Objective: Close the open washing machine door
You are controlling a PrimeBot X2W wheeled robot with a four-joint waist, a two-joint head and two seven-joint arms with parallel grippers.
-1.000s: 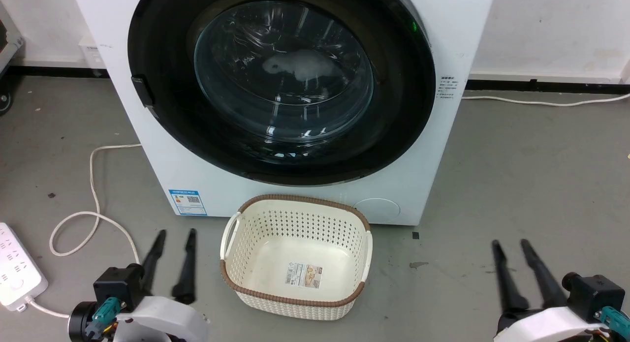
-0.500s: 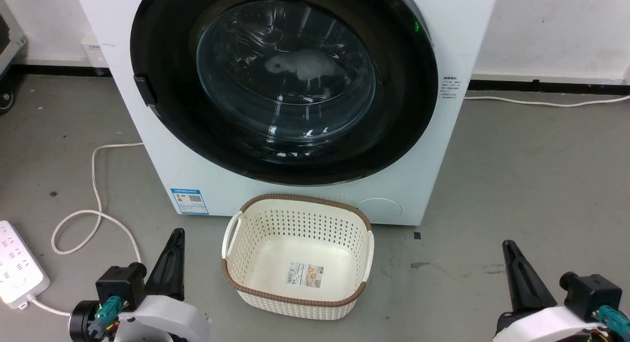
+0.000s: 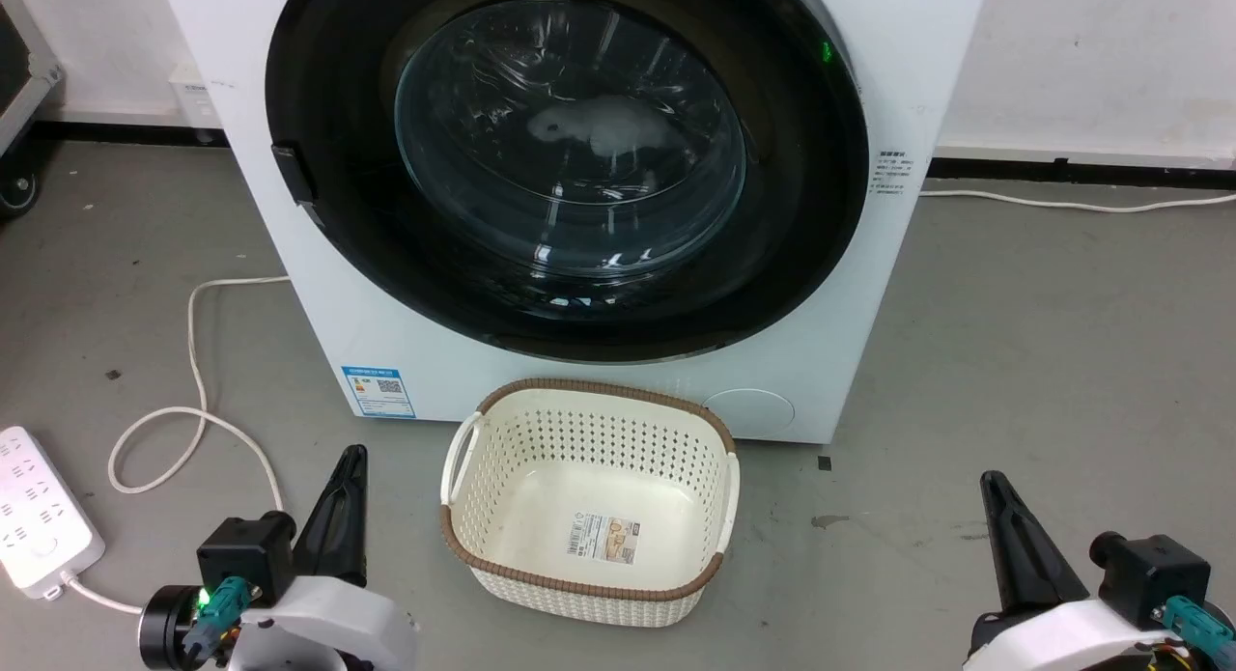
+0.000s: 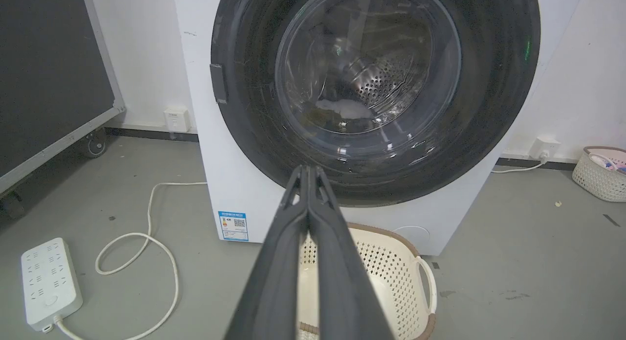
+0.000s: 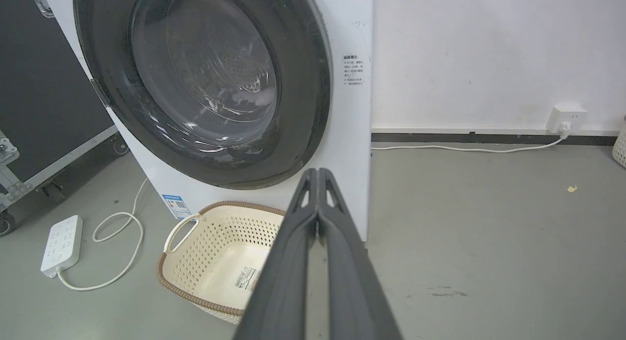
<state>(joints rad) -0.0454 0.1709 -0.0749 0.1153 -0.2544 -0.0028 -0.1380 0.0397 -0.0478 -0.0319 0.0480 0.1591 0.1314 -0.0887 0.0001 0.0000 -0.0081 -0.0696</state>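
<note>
The white washing machine [image 3: 599, 391] [image 4: 234, 193] [image 5: 349, 134] fills the upper middle of the head view. Its glossy black door [image 3: 328, 101] [image 4: 489, 85] [image 5: 303, 76] lies flat against the machine's front, and a pale cloth shows through the glass bowl window [image 3: 570, 140]. My left gripper [image 3: 350, 457] [image 4: 307, 170] is shut at the lower left, low over the floor and well short of the machine, holding nothing. At the lower right my right gripper [image 3: 993, 483] [image 5: 318, 172] is shut too, fingers pressed together and empty.
A cream perforated basket [image 3: 492, 497] [image 4: 420, 276] [image 5: 186, 261] with a brown rim stands on the grey floor before the machine, between my grippers. A white power strip [image 3: 39, 526] and looping cable [image 3: 193, 362] lie at the left. A black wheeled case [image 4: 49, 76] stands further left.
Both grippers went from open to shut over the last second. The head camera has shifted slightly, so the whole scene sits a little to the right.
</note>
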